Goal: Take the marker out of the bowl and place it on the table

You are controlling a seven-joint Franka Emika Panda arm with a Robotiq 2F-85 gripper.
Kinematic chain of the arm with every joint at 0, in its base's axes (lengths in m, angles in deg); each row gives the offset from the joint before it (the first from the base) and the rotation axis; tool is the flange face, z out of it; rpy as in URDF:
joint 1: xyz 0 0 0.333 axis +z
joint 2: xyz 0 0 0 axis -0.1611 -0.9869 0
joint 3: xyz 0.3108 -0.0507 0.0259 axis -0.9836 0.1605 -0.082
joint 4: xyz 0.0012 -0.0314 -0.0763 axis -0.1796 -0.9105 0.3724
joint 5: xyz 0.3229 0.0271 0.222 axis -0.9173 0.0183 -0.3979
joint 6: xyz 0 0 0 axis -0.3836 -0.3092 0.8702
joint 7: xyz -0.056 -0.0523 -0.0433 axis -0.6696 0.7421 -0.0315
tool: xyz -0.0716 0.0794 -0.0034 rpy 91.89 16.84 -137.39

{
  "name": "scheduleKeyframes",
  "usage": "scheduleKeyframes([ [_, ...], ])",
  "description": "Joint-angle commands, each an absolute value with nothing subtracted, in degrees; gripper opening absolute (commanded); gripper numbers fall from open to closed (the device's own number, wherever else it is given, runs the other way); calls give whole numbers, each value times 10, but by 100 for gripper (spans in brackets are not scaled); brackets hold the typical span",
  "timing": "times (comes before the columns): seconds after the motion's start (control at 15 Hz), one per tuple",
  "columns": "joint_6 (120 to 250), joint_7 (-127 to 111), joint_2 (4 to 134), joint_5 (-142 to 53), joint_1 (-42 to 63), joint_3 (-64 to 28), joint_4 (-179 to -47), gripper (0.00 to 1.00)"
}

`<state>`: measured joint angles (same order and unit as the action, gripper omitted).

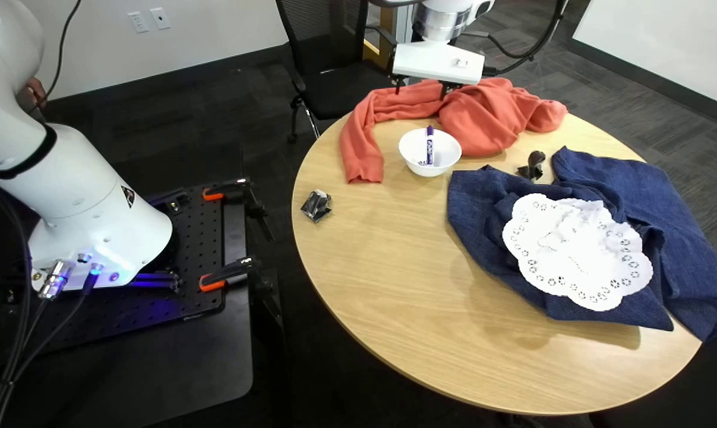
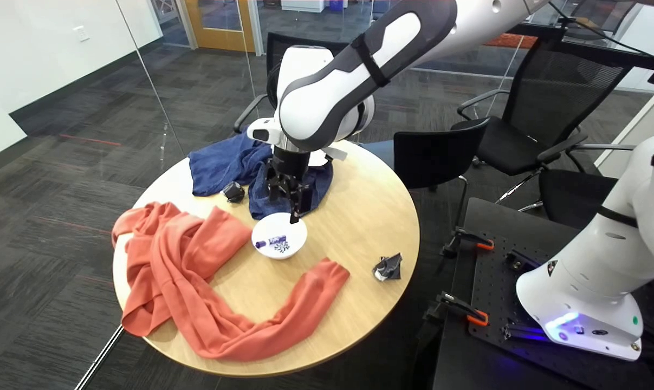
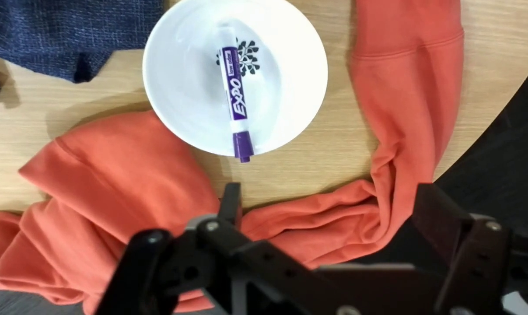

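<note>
The marker, white with a purple label and purple cap (image 3: 234,87), lies tilted in the white bowl (image 3: 176,105), its cap end at the rim. Both exterior views also show the marker (image 1: 429,145) (image 2: 271,241) in the bowl (image 1: 410,151) (image 2: 299,238). The bowl stands on the round light wood table (image 1: 388,261). My gripper (image 3: 329,188) is open with nothing between its fingers. In the wrist view the bowl lies ahead of the fingertips, towards the left finger. In an exterior view the gripper (image 1: 422,89) is above the orange cloth, apart from the bowl.
The orange cloth (image 1: 495,119) lies beside the bowl. A dark blue cloth (image 1: 483,202) bears a white lace doily (image 1: 572,255). Small black lumpy objects (image 1: 316,205) (image 1: 533,165) lie on the table. A black cart with red clamps (image 1: 215,333) and chairs (image 1: 334,83) stand around.
</note>
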<state>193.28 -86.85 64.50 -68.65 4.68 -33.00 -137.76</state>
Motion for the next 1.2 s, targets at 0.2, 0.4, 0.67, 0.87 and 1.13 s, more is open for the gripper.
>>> scheduleKeyframes([
  [0.2,1978,-890,616,-690,32,-335,-1370,100],
  [0.4,1993,-899,597,-689,22,-339,-1367,100],
  [0.67,1999,-903,570,-687,11,-345,-1358,70],
  [0.87,1994,-899,549,-682,9,-348,-1343,67],
  [1.13,1986,-893,518,-672,9,-347,-1314,72],
])
